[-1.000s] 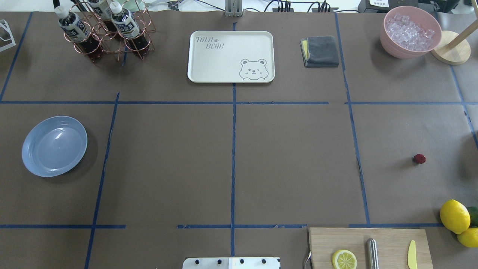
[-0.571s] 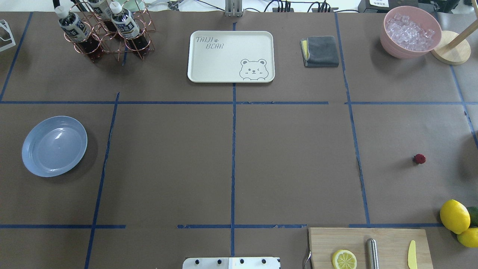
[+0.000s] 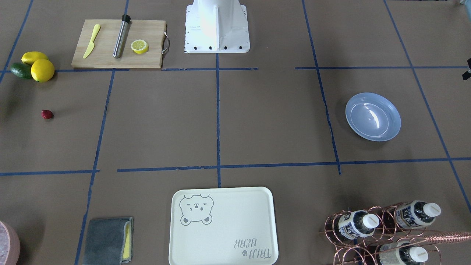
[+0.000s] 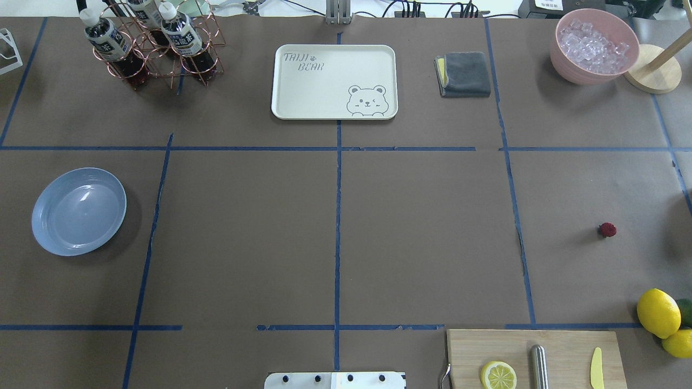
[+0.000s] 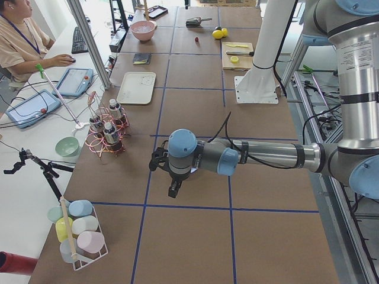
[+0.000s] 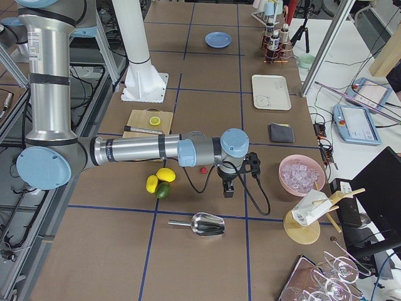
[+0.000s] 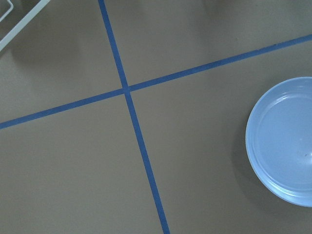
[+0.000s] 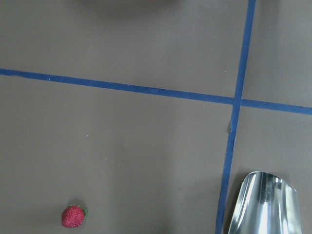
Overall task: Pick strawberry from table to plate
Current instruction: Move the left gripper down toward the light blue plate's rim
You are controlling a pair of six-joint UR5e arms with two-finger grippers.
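The strawberry [image 4: 607, 229] is a tiny dark-red berry lying alone on the brown table [image 4: 421, 232] at the right; it also shows as the strawberry [image 3: 47, 114] and low left in the right wrist view [image 8: 73, 216]. The light blue plate [image 4: 78, 211] rests far off at the left, holding nothing, and its rim [image 7: 287, 141] enters the left wrist view. My right gripper [image 6: 227, 188] hangs just beyond the strawberry [image 6: 203, 169]. My left gripper [image 5: 173, 189] hovers over the table's left end. Both are wide open.
A wooden cutting board [image 4: 535, 356] with a lemon slice, knife and metal rod lies front right, beside lemons [image 4: 658, 312]. A metal scoop [image 8: 263, 204] lies near the right gripper. A cream tray [image 4: 334, 81], bottle rack [image 4: 151, 43], grey cloth [image 4: 464, 74] and pink ice bowl [image 4: 594, 46] line the far side.
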